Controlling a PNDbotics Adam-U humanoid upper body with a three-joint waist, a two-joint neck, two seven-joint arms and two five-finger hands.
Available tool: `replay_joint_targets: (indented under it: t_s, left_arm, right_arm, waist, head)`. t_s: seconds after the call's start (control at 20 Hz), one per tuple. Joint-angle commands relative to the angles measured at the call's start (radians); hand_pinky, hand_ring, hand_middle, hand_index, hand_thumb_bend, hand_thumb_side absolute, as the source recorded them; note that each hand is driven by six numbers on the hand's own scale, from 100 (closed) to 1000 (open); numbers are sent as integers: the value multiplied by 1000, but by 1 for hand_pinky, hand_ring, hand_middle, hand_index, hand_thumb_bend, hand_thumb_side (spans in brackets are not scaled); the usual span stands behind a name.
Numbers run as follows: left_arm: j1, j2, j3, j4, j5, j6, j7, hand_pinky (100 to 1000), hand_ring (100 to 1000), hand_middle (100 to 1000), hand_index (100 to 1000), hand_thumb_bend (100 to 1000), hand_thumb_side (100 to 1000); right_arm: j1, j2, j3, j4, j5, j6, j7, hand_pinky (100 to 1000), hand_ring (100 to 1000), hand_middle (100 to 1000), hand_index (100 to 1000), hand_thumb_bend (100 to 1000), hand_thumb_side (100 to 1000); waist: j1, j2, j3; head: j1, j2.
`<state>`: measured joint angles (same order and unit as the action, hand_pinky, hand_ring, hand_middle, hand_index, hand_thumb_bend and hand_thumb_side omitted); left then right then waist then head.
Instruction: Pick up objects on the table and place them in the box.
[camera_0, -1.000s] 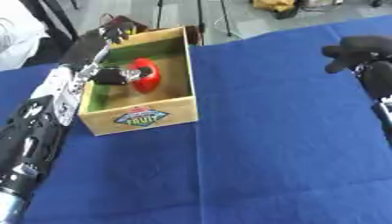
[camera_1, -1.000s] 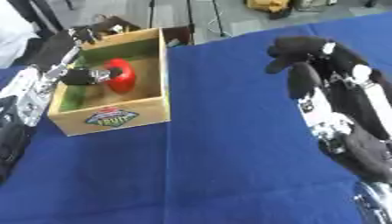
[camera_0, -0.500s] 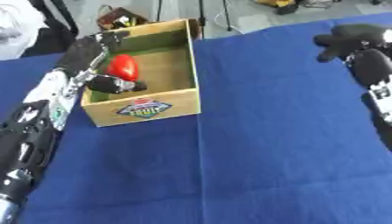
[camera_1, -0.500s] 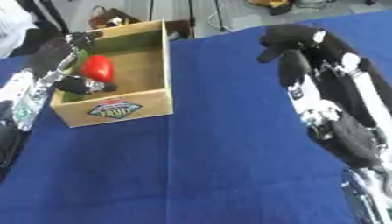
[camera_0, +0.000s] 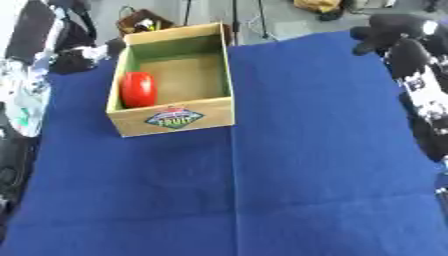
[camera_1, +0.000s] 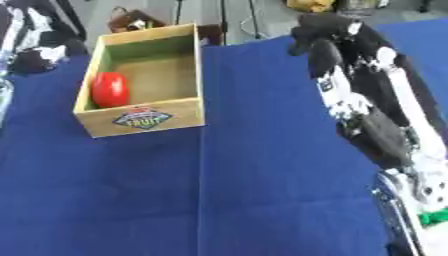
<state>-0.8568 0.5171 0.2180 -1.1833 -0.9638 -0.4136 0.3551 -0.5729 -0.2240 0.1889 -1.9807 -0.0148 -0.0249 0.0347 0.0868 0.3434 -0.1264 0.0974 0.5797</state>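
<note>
Blue tablecloth (camera_0: 289, 165) fills most of your frame. Wooden box (camera_0: 175, 118) sits upper left, open top, a "FRUIT" label on its near wall. Your right arm comes up the right edge – its right hand (camera_1: 317, 31) hangs at the upper right over the cloth, well apart from the box, fingers held open, gripping nothing. Your left hand (camera_0: 77, 59) shows as a dark blur just beside the box's left wall; can't tell its fingers. Red object (camera_0: 137, 89) – rounded – lies inside the box against the left wall.
</note>
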Motion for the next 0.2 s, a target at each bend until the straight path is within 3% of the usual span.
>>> replay_joint_targets:
  t_s: [0.05, 0.2]
  left_arm:
    - [26, 4, 20, -91, 49, 16, 49, 343, 551, 536, 846, 655, 998]
    - [85, -26, 7, -156, 90, 30, 89, 344, 549, 534, 841, 605, 963]
  right_arm:
    - [-3, -1, -14, -19, 10, 4, -15, 972, 862, 601, 806, 100, 583]
    - [3, 0, -18, -19, 15, 9, -22, 973, 862, 601, 806, 100, 584]
  waist:
    - [-6, -32, 12]
    - [-12, -41, 29]
  head:
    - [-12, 16]
    - [-19, 23]
